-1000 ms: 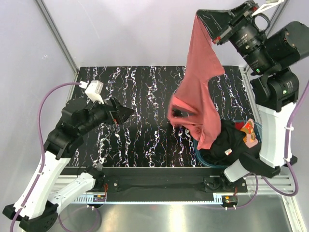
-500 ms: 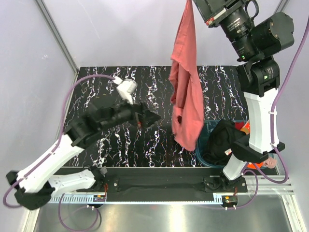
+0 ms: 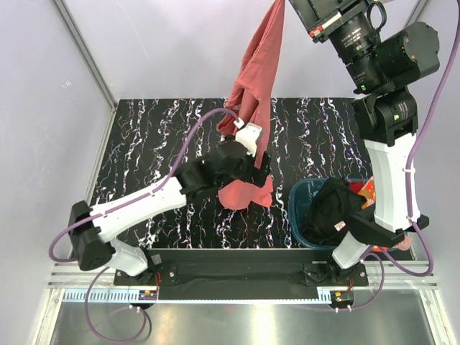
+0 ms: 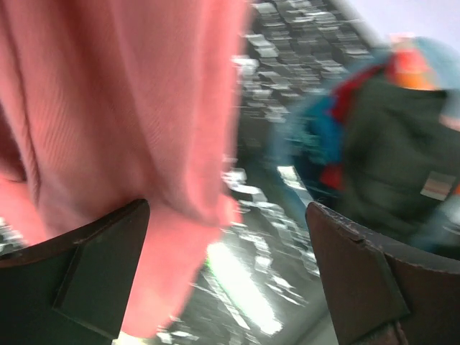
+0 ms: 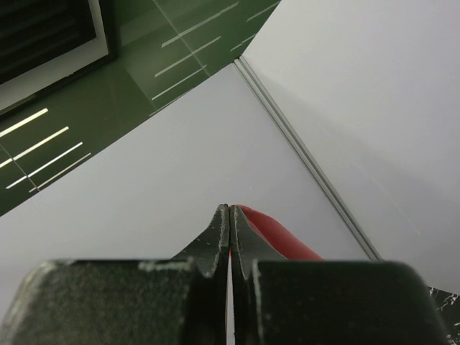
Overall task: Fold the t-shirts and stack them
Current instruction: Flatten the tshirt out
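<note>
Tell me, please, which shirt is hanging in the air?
The salmon-red shirt: the right gripper pinches its top, so it dangles above the table, while the black shirt lies heaped in the basket.

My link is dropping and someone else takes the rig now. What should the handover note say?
Right gripper: shut on the salmon shirt, holding it high so it hangs over the table.
Left gripper: open at the shirt's lower part, cloth partly between the fingers, not gripped.
Black shirt and something orange lie in the basket.
Done: nothing folded or stacked.
Left: grip the hanging shirt, spread it flat, fold it, then do the rest.
</note>
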You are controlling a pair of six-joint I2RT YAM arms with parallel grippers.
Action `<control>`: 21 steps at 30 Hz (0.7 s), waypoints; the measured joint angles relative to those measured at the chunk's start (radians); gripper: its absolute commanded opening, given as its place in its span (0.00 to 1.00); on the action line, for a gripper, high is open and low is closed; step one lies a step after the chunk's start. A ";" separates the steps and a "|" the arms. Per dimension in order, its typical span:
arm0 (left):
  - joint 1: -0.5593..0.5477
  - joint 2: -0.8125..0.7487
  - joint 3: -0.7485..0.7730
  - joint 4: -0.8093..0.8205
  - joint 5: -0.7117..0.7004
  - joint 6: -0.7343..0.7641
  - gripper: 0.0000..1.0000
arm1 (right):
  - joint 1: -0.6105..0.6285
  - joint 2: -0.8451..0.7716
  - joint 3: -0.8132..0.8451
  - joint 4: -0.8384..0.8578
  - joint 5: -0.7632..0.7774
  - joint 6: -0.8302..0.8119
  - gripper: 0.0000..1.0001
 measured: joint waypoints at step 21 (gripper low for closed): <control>0.050 -0.206 -0.218 0.135 -0.044 0.092 0.99 | 0.000 -0.060 -0.024 -0.041 -0.001 0.010 0.00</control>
